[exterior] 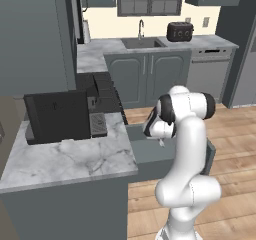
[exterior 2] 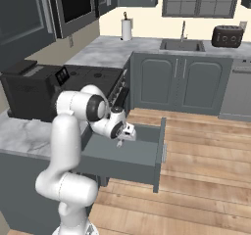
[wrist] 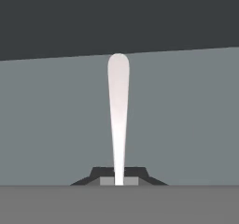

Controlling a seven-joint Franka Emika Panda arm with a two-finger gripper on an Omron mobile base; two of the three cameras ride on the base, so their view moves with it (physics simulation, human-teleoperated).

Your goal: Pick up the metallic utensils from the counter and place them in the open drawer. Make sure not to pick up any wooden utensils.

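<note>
Utensil (wrist: pixel 118 111), pale silver, slim, rounded end pointing away from the hand; pinched around its middle between the jaws and hanging over the open drawer (exterior 2: pixel 142 153); grey drawer floor seen behind it in the hand view, darker wall beyond. Drawer: wide, shallow, slate-grey, pulled out from the cabinet beside the marble top (exterior: pixel 65 159); coffee machine (exterior: pixel 57 116) stands on that top, well apart from the drawer. Risks, as judged: grip sits around the middle of a thin smooth piece, so it may pivot or slip before release; a release from too high could make it bounce or skid toward the drawer wall; the hand hangs near the cabinet side of the drawer, so a drop too far that way might catch the edge instead of the floor. Gripper (exterior 2: pixel 119 142): jaws closed on the utensil's middle; touching nothing else, clear of drawer rim and floor.
</note>
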